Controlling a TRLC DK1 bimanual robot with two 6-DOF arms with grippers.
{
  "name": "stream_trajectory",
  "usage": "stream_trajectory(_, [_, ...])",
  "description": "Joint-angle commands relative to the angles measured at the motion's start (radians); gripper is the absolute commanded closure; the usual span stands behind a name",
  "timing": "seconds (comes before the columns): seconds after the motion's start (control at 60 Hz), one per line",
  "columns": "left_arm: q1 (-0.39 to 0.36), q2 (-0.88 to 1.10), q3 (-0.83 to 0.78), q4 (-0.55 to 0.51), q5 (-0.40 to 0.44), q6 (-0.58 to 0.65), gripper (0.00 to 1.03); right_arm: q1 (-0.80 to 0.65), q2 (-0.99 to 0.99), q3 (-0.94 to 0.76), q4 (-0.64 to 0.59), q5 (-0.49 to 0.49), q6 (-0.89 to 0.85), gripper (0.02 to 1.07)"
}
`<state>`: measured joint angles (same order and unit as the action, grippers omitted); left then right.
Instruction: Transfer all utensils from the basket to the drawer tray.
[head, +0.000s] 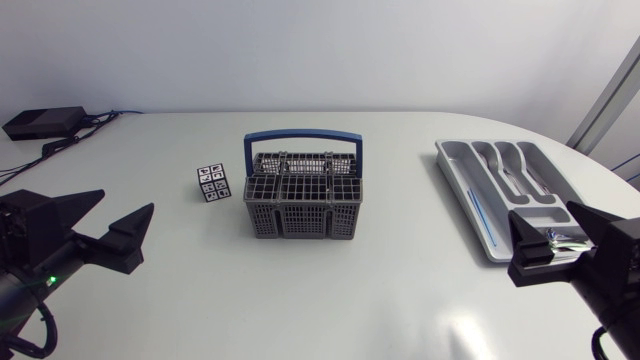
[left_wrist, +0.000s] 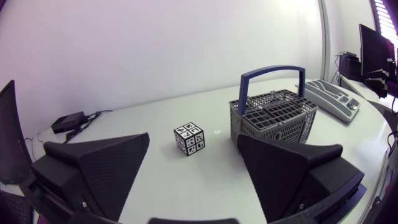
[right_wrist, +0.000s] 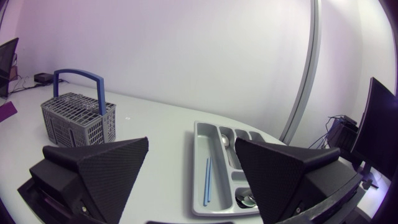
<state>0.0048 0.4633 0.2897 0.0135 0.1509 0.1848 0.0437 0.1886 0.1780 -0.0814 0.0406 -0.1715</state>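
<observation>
Near the drawer tray (head: 446, 158), hovered with right tool (head: 542, 222) released, left tool (head: 128, 200) likewise; needed a check of basket (head: 300, 200) cells from above before any reach.

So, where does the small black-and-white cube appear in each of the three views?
Head view: the cube stands on the table, apart from the basket, on my left arm's side of it.
Left wrist view: the cube stands beside the basket, not touching it.
Right wrist view: not in it.
Shared landmark: the grey basket with its blue handle, in all three views.
</observation>
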Motion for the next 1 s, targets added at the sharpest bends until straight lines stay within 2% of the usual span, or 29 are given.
stream_trajectory(0.0, [0.006,-0.044,-0.043,0.011,-0.014,-0.029,0.04,-0.012,-0.041,-0.051,0.022,-0.011,0.062,0.07])
stream_trajectory(0.3, [0.002,-0.198,-0.134,0.002,-0.064,-0.086,0.04,-0.044,-0.189,-0.178,0.081,-0.041,0.171,0.07])
stream_trajectory(0.817, [-0.005,-0.46,-0.288,-0.013,-0.15,-0.184,0.05,-0.044,-0.189,-0.178,0.081,-0.041,0.171,0.07])
stream_trajectory(0.983, [-0.005,-0.463,-0.29,-0.014,-0.151,-0.185,0.04,-0.044,-0.189,-0.178,0.081,-0.041,0.171,0.07])
